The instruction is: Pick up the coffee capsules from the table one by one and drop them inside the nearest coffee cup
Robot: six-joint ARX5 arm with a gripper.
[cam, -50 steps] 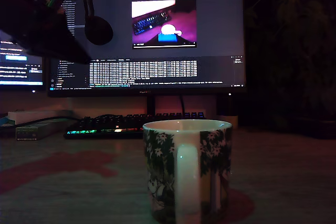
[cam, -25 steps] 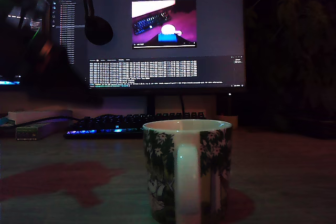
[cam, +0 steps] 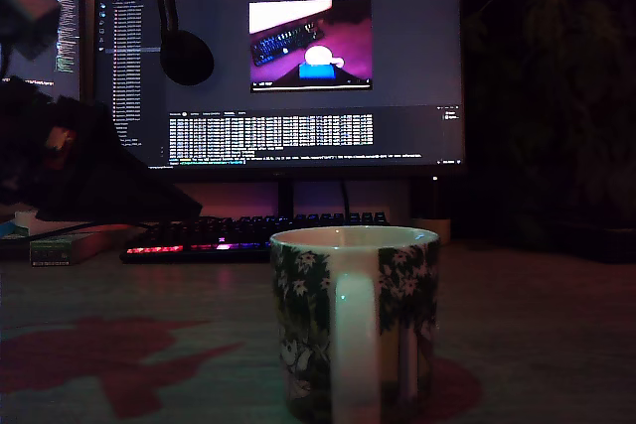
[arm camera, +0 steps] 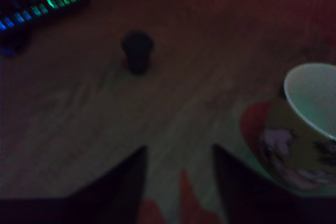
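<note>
Your cup [cam: 355, 323] is a white mug printed with dark green leaves and small white flowers, with a plain white handle facing the exterior camera and a pale rim; in the wrist view [arm camera: 304, 124] its mouth looks greenish-white and the print blurs into yellow and pink. It stands on the table [cam: 149, 345], a pale greyish surface with reddish patches, one of them lying under the cup. A capsule [arm camera: 137, 52], a small dark tapered pot, stands upright on the table well apart from the cup, between the cup and the lit keyboard [cam: 248, 237]. Your gripper [arm camera: 178, 182] hangs above the table with its two dark fingers [arm camera: 126, 182] spread and nothing between them, the cup just to one side. Behind the cup a monitor [cam: 278, 67] shows lines of text too small to read, and headphones [cam: 184, 27] hang on its corner.
</note>
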